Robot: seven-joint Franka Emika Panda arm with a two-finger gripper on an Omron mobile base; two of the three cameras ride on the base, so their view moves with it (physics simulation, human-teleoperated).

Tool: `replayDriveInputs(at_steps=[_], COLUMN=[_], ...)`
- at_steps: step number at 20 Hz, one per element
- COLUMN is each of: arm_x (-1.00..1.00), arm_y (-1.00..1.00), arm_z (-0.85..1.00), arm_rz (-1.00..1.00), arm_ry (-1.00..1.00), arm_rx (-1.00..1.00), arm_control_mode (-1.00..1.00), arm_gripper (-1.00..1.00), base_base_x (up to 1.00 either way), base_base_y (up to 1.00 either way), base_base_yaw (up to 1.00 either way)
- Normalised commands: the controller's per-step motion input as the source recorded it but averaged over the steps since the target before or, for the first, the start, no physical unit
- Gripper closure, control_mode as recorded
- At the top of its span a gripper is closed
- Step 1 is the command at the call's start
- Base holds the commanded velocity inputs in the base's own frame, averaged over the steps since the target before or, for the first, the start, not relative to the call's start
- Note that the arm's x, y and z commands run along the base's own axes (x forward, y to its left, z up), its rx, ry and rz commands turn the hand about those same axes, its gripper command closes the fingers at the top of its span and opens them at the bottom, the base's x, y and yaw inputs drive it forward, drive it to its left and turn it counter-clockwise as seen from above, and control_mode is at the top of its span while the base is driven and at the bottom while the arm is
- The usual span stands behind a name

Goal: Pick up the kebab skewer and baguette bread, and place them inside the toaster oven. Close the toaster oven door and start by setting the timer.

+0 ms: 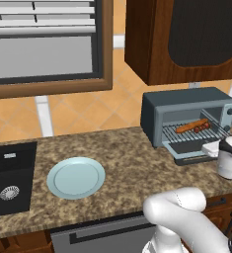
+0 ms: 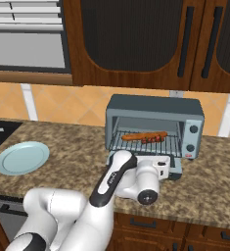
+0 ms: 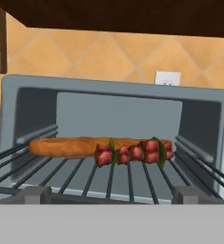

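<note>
The baguette bread (image 3: 68,146) and kebab skewer (image 3: 132,152) lie touching on the wire rack (image 3: 108,178) inside the toaster oven (image 2: 154,125), the skewer at the front. The toaster oven door (image 1: 191,154) hangs open over the counter (image 1: 132,168), and the gripper (image 2: 161,167) waits just before it, released and empty.

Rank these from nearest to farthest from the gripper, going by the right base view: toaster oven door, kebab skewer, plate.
1. toaster oven door, dropped open right under the gripper.
2. kebab skewer, just beyond on the rack inside the toaster oven, in front of the baguette bread.
3. plate, far off to the left on the counter.
</note>
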Motion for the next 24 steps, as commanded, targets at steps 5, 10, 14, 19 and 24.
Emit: replayDriveInputs(at_steps=[5,10,14,19,24], arm_x=[0.00,0.06,0.06,-0.03,-0.01], arm_y=[0.01,0.01,0.00,0.00,0.00], arm_z=[0.00,0.00,0.00,-0.10,-0.11], arm_rz=[-0.08,-0.05,0.00,0.00,0.00], arm_ry=[0.06,0.02,0.00,0.00,-0.01], arm_rx=[0.06,0.07,0.11,0.03,0.00], arm_control_mode=[-1.00,-1.00,-1.00,-1.00,-1.00], arm_gripper=[-1.00,-1.00,-1.00,-1.00,-1.00], base_base_x=[0.00,0.00,0.00,0.00,0.00], base_base_y=[0.00,0.00,0.00,0.00,0.00], base_base_yaw=[0.00,0.00,0.00,0.00,0.00])
